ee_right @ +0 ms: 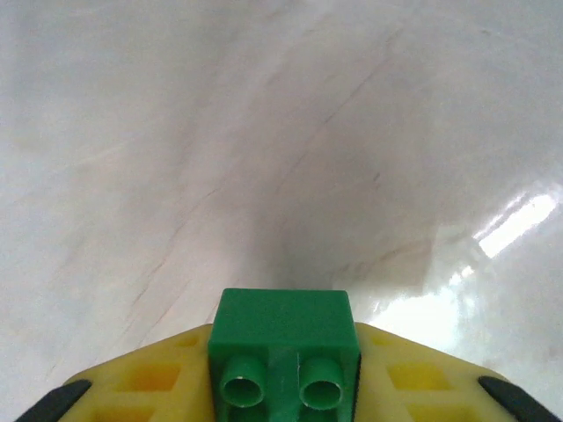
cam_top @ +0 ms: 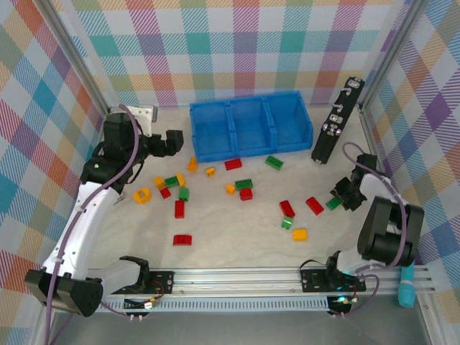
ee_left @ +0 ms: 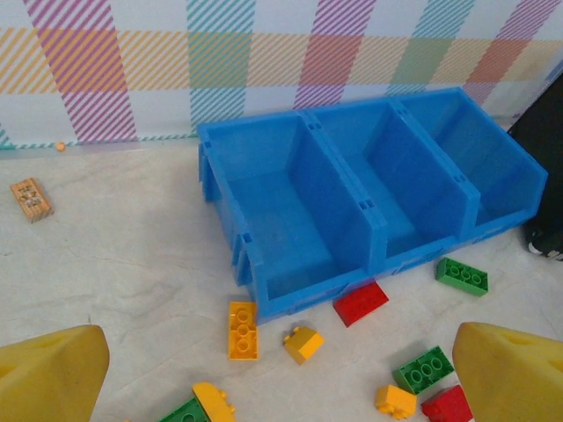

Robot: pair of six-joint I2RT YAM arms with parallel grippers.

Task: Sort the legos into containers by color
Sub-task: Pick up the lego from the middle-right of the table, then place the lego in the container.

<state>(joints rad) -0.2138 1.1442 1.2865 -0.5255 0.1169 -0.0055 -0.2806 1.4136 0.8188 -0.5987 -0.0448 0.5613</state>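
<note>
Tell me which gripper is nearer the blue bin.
Left. The left gripper sits beside the left end of the blue bin; the right gripper, shut on a green brick, is farther off, beyond its right end.

Blue bin [cam_top: 249, 103], moulded as three open-topped compartments side by side, is standing upright at the far side of the counter [cam_top: 230, 224], each compartment showing a bare floor. The legos [cam_top: 244, 184], in red, green and yellow-orange, are lying scattered in front of the bin. A red brick [ee_left: 361, 303] is resting just beside the bin's front wall, below the middle compartment. An orange brick [ee_left: 243, 330] is lying studs-up near the bin's front-left corner. A long green brick [ee_left: 463, 275] is lying before the right compartment. A small green brick [ee_right: 284, 338] is sitting clamped in the right pincer [cam_top: 342, 194], well apart from the bin's right front corner.
</note>
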